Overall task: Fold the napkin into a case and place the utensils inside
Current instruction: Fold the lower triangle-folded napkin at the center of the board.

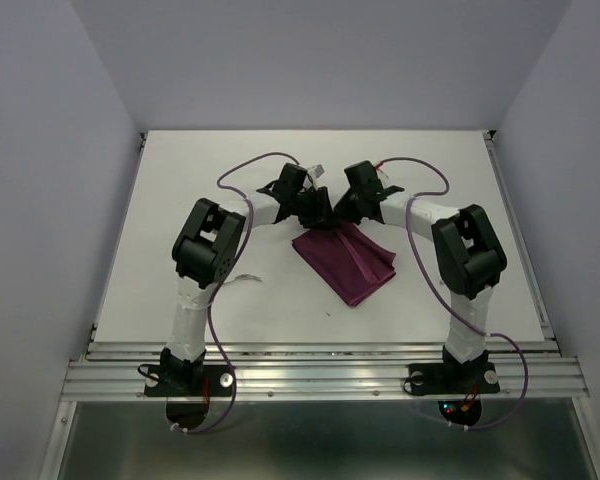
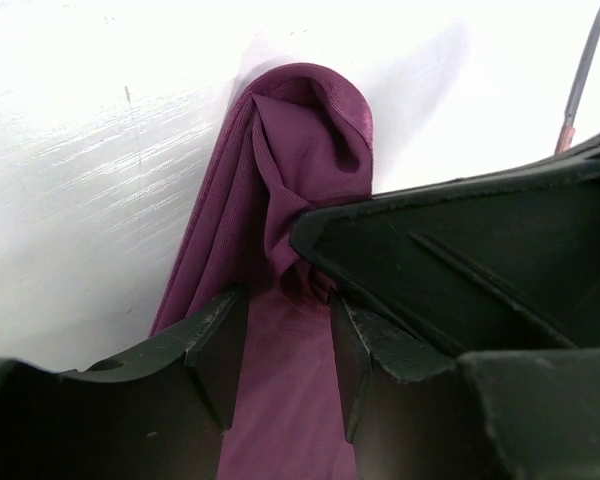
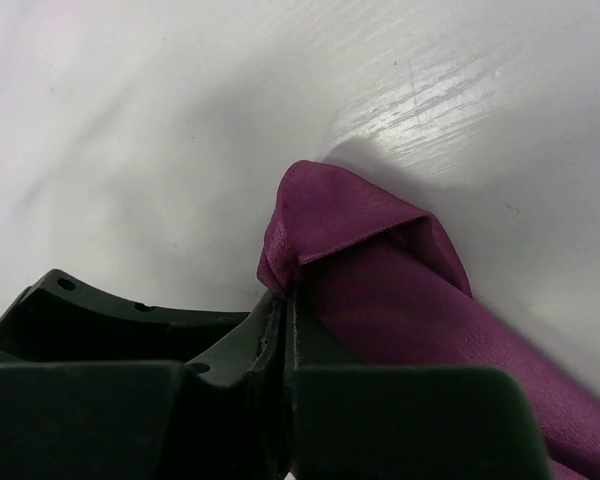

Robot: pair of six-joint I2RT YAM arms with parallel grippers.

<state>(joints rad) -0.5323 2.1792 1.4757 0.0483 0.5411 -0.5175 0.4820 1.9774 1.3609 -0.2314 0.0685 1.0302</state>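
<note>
Presently the right claw (image 3: 285, 305) is pinching shut on a raised corner of the napkin (image 3: 380, 260). Its two fingers are pressing together, and the burgundy cloth is bunching up just above their tips. The left claw (image 2: 285, 320) is waiting open right beside it. Its fingers (image 2: 220, 350) are sitting apart with a flat strip of the cloth running between them, and neither pad is clearly pressing on it. In the left wrist view the right claw's black body is crowding in from the right, its tip touching the puckered fold.

Both claws are meeting nose to nose at the napkin's far end, near the middle of the white worktop (image 1: 210, 190). From there the napkin is lying folded in a slanted oblong, stretching toward the near right, with a crease running along its length. Whether the folds are holding anything cannot be told. A small pale thing is lying on bare worktop to the left, apart from the cloth. The right arm's cable, pinkish at its end, is passing out of sight behind the right claw.

Open worktop is spreading on every side of the cloth, widest to the left and at the far end, narrower to the right. Pale walls (image 1: 40, 200) are closing in the left, far and right edges. A metal rail (image 1: 320, 372) is running along the near edge under the arm bases. Purple cables (image 1: 248, 167) are looping over the far part of the surface.
</note>
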